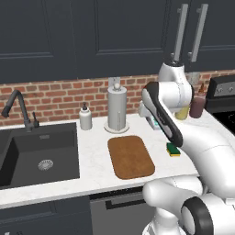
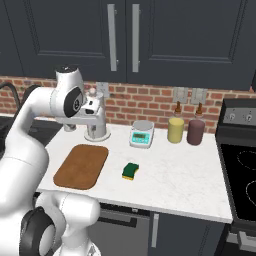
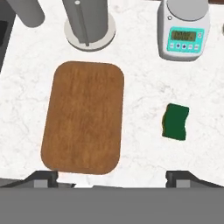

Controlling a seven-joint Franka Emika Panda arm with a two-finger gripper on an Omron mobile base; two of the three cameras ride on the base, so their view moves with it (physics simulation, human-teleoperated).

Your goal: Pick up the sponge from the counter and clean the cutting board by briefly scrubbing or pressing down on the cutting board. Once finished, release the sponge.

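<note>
Nearest you in the hand view, the hand [image 3: 111, 177] hangs high above the tabletop [image 3: 144, 87] with its dark fingertips [image 3: 43, 178] spread wide and nothing between them. Going left to right, you have the cutting board [image 3: 83, 117] lying bare, then, apart from it on the white stone, the sponge [image 3: 176, 121] sitting green side up, nearer than the white scale [image 3: 183, 33]. Expect the sponge to be light and soft, giving under pressure, so come straight down and pinch it across its two long sides, low on the yellow layer.
</note>
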